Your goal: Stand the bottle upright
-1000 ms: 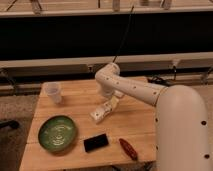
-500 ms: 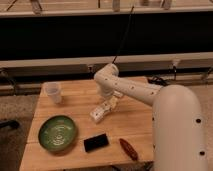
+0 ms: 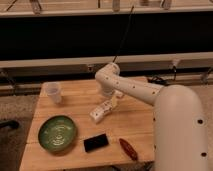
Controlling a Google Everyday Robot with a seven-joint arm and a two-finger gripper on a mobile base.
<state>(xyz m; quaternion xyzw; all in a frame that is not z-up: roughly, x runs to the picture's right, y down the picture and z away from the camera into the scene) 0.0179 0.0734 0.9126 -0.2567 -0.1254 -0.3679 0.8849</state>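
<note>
A small white bottle [image 3: 101,111] lies on its side, tilted, near the middle of the wooden table [image 3: 75,107]. My white arm reaches in from the right and bends down over it. The gripper [image 3: 111,101] is at the bottle's upper right end, touching or just above it. The arm's wrist hides the fingers.
A clear plastic cup [image 3: 53,92] stands at the table's back left. A green plate [image 3: 58,133] lies at the front left. A black phone-like slab [image 3: 96,142] and a red-brown object [image 3: 128,149] lie near the front edge. A dark rail and wall run behind the table.
The arm has shifted slightly and the gripper sits at the same height over the bottle's upper end. The bottle lies in about the same place.
</note>
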